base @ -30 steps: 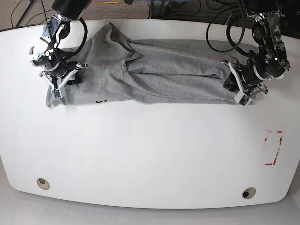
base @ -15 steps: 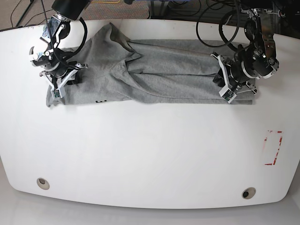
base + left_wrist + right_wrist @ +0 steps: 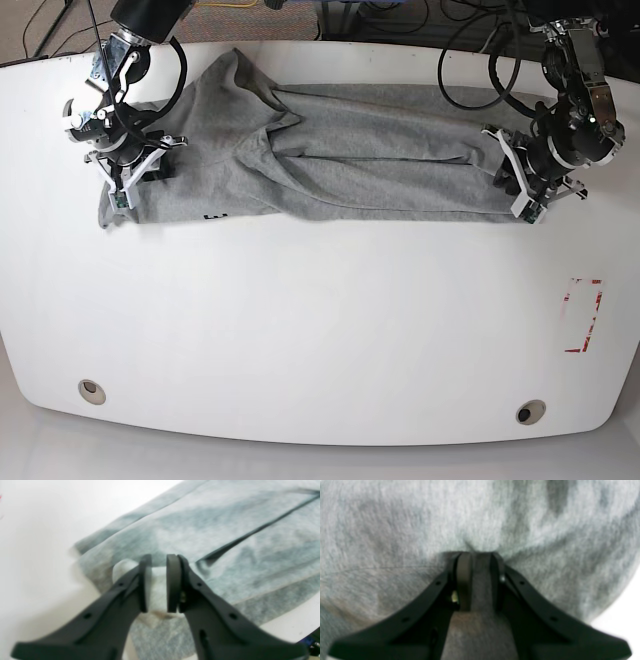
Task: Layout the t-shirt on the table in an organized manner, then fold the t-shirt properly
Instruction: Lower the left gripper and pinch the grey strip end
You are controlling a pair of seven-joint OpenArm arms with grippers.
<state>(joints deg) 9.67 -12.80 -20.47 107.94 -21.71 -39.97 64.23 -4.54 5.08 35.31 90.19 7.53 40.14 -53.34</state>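
The grey t-shirt lies stretched across the far half of the white surface, rumpled through the middle with diagonal creases, one end at each arm. The right tool is pinching a tuck of the fabric between its pads, the cloth puckering at the tips; in the base view it sits at the shirt's end on that view's left. The left tool stands over the opposite end, its pads narrowly parted with pale cloth showing in the gap; whether that cloth is truly gripped or merely lying between them I cannot tell. The chief risk, in my judgement, is that end slipping free: any outward pull from the right arm would then drag the whole garment sideways instead of tensioning it, leaving the creases in place. A second risk is that either tool has caught only the top layer, so that lifting separates the layers and the fold comes out skewed. The shirt also lies near the far edge, and a careless tug could carry it over.
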